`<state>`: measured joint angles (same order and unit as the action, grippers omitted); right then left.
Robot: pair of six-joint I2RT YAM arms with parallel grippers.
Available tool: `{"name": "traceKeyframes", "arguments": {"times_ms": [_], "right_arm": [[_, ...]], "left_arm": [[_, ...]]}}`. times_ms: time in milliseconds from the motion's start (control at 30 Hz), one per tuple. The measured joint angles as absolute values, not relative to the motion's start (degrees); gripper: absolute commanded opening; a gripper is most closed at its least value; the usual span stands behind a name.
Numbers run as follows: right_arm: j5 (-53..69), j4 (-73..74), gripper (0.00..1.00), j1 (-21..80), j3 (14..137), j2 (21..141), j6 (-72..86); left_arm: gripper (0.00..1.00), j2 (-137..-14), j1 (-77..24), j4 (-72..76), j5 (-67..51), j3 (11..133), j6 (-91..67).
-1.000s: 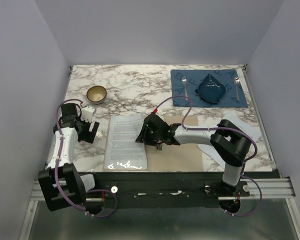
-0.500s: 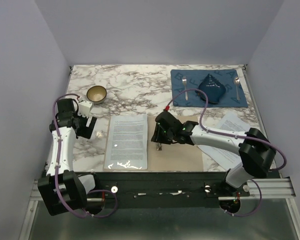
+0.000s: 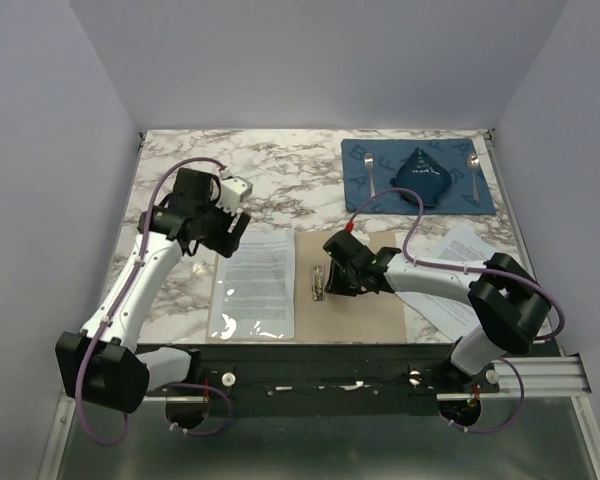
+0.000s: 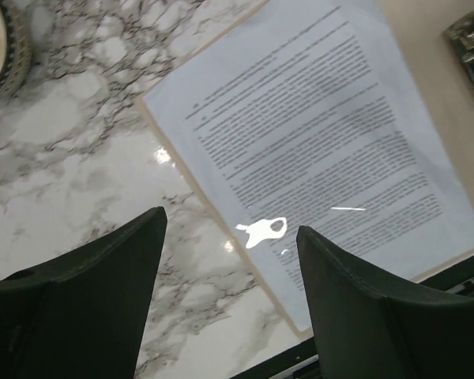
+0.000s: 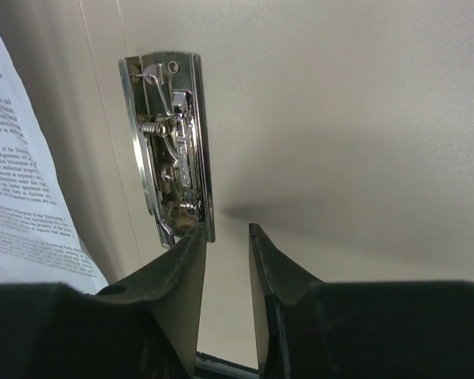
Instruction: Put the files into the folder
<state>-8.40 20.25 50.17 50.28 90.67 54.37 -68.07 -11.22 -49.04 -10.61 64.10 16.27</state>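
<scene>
1. Fingers on the left arm (image 3: 223,222) hang spread wide and empty over the far left corner of the sheet (image 3: 255,282). That sheet lies flat on the folder's (image 3: 365,308) left leaf, its long axis running away from me.
2. Just right of the sheet, the clip (image 5: 172,142) lies along the spine on the same axis.
3. Right fingers (image 3: 332,280) sit low at one end of the clip, a narrow gap between them, gripping nothing.
4. More files (image 3: 460,248) lie on the bench (image 3: 270,175) right of the folder, partly under the right arm. I judge that arm nearer to fetch them.
</scene>
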Motion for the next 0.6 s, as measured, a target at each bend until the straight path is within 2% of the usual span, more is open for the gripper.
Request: {"name": "traceKeyframes", "arguments": {"times_ms": [333,600], "right_arm": [[-4.1,11.3,0.31,48.3,47.3,92.8,56.7],[-1.1,2.9,0.26,47.9,44.0,93.3,60.8]], "left_arm": [[0.52,-78.5,-27.2,-42.8,-11.2,65.3,7.8],[0.45,-87.7,-33.6,-36.5,-13.0,65.3,2.7]]}}
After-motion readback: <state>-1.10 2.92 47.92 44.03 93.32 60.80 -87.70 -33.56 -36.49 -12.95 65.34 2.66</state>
